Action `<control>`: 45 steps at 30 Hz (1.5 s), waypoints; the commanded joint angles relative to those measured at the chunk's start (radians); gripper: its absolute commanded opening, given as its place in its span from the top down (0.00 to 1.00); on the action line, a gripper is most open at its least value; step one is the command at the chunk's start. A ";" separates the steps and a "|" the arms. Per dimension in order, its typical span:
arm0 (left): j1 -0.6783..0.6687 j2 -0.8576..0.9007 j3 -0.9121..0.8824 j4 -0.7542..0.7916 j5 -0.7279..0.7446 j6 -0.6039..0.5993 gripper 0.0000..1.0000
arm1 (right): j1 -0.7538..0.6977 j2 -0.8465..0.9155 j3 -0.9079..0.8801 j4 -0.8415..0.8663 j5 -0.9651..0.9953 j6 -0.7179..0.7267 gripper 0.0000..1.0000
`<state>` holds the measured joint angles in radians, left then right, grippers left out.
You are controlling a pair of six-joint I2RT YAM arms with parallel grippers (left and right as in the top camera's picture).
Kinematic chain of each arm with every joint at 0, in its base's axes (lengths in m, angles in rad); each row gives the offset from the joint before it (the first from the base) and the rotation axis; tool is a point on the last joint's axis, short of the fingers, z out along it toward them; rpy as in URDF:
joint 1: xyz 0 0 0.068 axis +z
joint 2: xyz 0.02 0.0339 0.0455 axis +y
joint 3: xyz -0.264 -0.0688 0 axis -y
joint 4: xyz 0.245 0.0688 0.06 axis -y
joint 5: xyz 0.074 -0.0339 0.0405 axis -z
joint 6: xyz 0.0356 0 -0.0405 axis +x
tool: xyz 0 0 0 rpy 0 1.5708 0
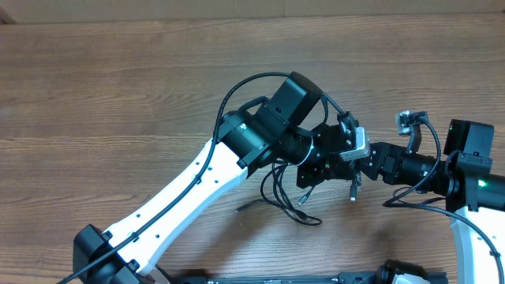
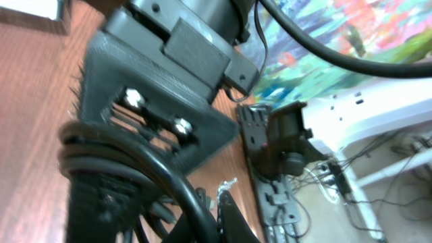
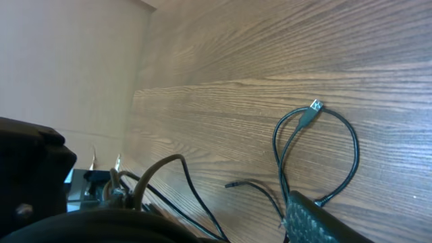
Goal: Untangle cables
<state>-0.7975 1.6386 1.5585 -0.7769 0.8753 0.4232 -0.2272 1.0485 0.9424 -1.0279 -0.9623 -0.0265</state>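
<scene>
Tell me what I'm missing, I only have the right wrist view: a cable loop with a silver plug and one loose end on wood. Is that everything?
Observer: No. Overhead, the cables are several thin strands bunched together, some running back under the wrist of the left arm.
Operator: Where does that arm come from?
Observer: Diagonally from the near left of the table, ending over the bunch.
Operator: Anything near my side?
Observer: A short strand with a silver tip shows just in front of the right arm; whether it hangs or lies flat, I cannot tell.
</scene>
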 commanded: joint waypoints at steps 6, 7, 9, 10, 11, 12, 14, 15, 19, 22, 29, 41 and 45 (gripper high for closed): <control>-0.008 -0.011 0.014 -0.269 0.125 0.236 0.96 | -0.003 0.002 0.013 0.020 0.143 0.083 0.33; -0.008 -0.011 0.014 -0.284 0.124 0.242 0.96 | -0.003 0.002 0.013 0.020 0.143 0.083 0.33; -0.008 -0.011 0.014 -0.307 0.125 0.252 0.96 | -0.003 0.002 0.013 0.020 0.143 0.083 0.33; -0.008 -0.011 0.014 -0.313 0.125 0.255 0.96 | -0.003 0.002 0.013 0.021 0.144 0.083 0.33; -0.008 -0.012 0.014 -0.319 0.125 0.257 0.96 | -0.003 0.002 0.013 0.023 0.148 0.083 0.33; -0.008 -0.012 0.014 -0.325 0.125 0.265 0.96 | -0.003 0.002 0.013 0.023 0.159 0.084 0.33; -0.008 -0.012 0.014 -0.337 0.128 0.288 0.96 | -0.003 0.002 0.013 0.023 0.190 0.102 0.33; -0.008 -0.012 0.014 -0.341 0.133 0.299 0.96 | -0.003 0.002 0.013 0.023 0.212 0.121 0.32; -0.008 -0.012 0.014 -0.341 0.146 0.318 0.96 | -0.003 0.002 0.013 0.023 0.244 0.161 0.28; -0.004 -0.012 0.014 -0.329 0.139 0.317 0.96 | -0.003 0.002 0.013 0.023 0.245 0.161 0.27; 0.039 -0.011 0.014 -0.286 0.031 0.206 0.96 | -0.003 0.002 0.013 0.018 0.244 0.161 0.27; 0.190 -0.011 0.014 -0.146 -0.051 -0.143 0.96 | -0.003 0.002 0.013 0.008 0.232 0.161 0.27; 0.192 -0.011 0.014 -0.117 -0.049 -0.165 0.96 | -0.003 0.002 0.013 0.023 0.135 0.161 0.22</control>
<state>-0.6064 1.6386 1.5593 -0.9108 0.8211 0.3134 -0.2276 1.0523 0.9424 -1.0145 -0.7506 0.1333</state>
